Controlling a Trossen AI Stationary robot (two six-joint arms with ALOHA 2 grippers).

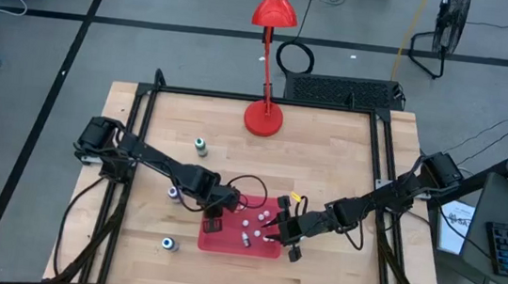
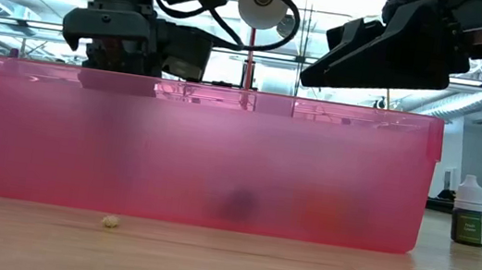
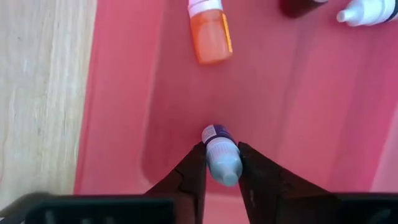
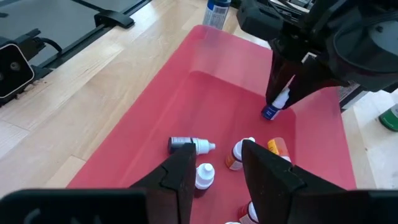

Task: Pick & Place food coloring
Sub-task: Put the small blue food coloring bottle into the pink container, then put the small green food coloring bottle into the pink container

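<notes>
A flat red tray point(image 1: 233, 250) lies on the wooden table near its front edge. Several small food coloring bottles lie on its floor, among them a dark white-capped one point(image 4: 191, 145) and an orange one point(image 3: 210, 34). My left gripper point(image 1: 213, 221) is over the tray's left part, shut on a small blue-bodied bottle point(image 3: 221, 155). My right gripper point(image 4: 214, 177) hovers open above the tray's right part; a white-capped bottle point(image 4: 204, 176) lies on the floor below its gap. My left gripper pinches the bottle's pale cap end point(image 3: 225, 169) between its two fingers, which come from above and point down. The bottle hangs upright with its blue body point(image 4: 269, 113) below the fingertips, close over the tray floor. I cannot tell whether its base touches.
Three loose bottles stand on the table left of the tray point(image 1: 201, 146) point(image 1: 174, 193) point(image 1: 168, 243). A red desk lamp point(image 1: 263, 117) stands at the far middle. In the low view the tray's pink wall point(image 2: 193, 147) fills the front, with a green bottle point(image 2: 469, 214) beside it.
</notes>
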